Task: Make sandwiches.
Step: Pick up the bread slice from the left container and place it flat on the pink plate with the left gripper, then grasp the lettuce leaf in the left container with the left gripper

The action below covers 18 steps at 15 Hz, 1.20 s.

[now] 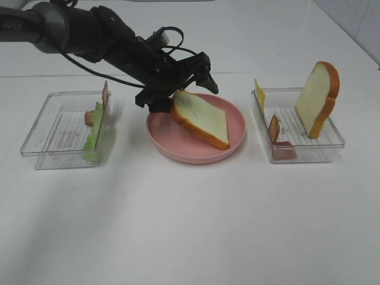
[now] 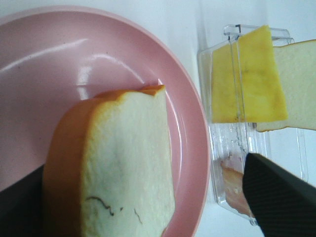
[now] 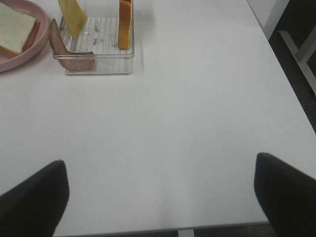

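Note:
A toy bread slice with an orange-brown crust lies tilted on the round pink plate, its upper end raised at my left gripper. In the left wrist view the slice sits between the jaws against one finger, with a wide gap to the other finger, so the gripper is open. A second bread slice, a yellow cheese square and bacon strips stand in the right tray. Green lettuce and bacon are in the left tray. My right gripper is open and empty over bare table.
The clear left tray and the clear right tray flank the plate. The right wrist view shows the right tray, the cheese, the standing bread and the table's edge at the right.

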Tool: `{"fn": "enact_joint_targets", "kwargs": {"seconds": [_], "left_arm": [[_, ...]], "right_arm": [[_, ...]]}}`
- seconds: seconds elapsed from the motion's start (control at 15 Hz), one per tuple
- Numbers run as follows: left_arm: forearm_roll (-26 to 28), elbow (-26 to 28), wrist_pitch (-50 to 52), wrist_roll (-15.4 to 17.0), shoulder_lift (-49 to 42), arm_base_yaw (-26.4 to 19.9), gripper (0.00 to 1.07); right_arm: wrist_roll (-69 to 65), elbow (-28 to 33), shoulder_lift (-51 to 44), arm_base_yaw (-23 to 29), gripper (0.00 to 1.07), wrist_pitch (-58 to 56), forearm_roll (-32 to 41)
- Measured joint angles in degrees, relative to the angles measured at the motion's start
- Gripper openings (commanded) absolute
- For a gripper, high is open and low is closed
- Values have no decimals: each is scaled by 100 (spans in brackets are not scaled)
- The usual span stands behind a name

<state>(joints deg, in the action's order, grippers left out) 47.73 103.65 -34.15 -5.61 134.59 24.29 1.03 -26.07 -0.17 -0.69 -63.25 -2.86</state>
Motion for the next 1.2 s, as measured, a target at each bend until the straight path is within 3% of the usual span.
{"fn": "enact_joint_targets", "kwargs": {"seconds": [0.13,0.2,0.27,0.47,0.73,0.87,1.0,1.2], "left_arm": [[-659,344,-201,561,0,11,90],[-1524,647,-447,1169,0,63,90],[-2034,808,-642,1536,0,126,90],[-3398,1473,-1318,2177,0,275,90],[-4154,2441,-2532,2235,0,361,90],[-4675,3146,-3409,1954,0,361,90],[-5036,3461,-3501,1782,-86,361,90],[-5053,3455,-3524,1765,-309,361,90]], "right_arm": [[0,0,0,0,99,0,0],[0,0,0,0,99,0,0],[0,0,0,0,99,0,0],[0,0,0,0,99,0,0],[0,0,0,0,99,0,0],[0,0,0,0,99,0,0],[0,0,0,0,99,0,0],[0,0,0,0,99,0,0]]}}
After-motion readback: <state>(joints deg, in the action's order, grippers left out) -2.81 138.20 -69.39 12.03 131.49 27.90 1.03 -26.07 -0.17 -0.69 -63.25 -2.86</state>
